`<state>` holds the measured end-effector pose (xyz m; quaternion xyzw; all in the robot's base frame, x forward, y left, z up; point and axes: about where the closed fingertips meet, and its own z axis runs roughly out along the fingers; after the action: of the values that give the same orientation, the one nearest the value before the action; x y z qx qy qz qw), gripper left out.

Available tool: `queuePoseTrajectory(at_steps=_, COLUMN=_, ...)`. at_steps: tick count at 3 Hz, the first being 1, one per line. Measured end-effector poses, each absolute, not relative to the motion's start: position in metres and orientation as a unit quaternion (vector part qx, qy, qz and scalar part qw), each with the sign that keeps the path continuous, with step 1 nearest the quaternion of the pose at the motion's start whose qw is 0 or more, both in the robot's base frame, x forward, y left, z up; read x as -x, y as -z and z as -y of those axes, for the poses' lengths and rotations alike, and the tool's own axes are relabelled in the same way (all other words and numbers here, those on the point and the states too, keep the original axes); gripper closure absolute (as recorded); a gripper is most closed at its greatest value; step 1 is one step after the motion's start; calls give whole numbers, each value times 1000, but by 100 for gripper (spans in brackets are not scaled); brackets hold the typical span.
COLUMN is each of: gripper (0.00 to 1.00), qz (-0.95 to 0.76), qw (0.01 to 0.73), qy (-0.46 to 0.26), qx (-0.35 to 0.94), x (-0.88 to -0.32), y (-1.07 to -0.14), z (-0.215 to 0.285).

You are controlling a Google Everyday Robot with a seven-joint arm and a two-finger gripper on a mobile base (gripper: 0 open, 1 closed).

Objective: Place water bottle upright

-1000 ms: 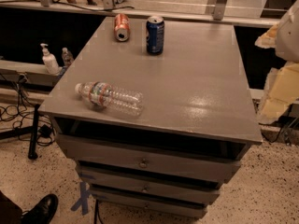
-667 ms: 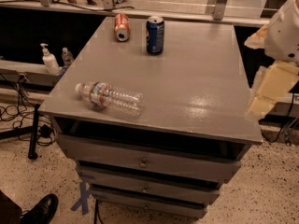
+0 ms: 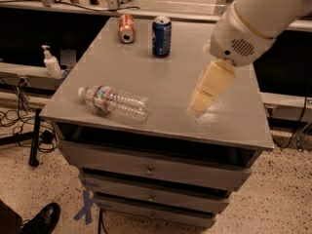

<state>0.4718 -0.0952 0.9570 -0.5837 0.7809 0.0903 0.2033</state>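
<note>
Arm has swung in from the right edge of the frame toward centre within the last second; gripper [image 3: 202, 99] now hangs just above the right-centre of the grey cabinet top [image 3: 146, 74], and whether it is spread or closed cannot be told. Water bottle [image 3: 114, 101] unmoved: on its side at lower left of the top near the front edge, cap pointing left, well apart from the gripper. Judgement: approach phase only, no contact, grasp and uprighting not yet begun

Plastic tool [image 3: 200, 104] above smooth tabletop [image 3: 161, 89]; clear ribbed plastic water bottle [image 3: 115, 102].
</note>
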Motion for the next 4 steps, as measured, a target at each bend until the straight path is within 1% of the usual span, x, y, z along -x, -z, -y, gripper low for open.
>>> queuePoseTrajectory(at_steps=1, gripper=0, qz=-790, qw=209, qy=-128, qx=562, x=-477, y=-958, z=48)
queuePoseTrajectory(at_steps=2, gripper=0, qz=-803, qw=215, qy=-144, qx=536, x=-476, y=-964, z=10)
queuePoseTrajectory(at_steps=4, gripper=0, qz=-814, qw=213, qy=-148, qx=519, x=-476, y=-966, z=9)
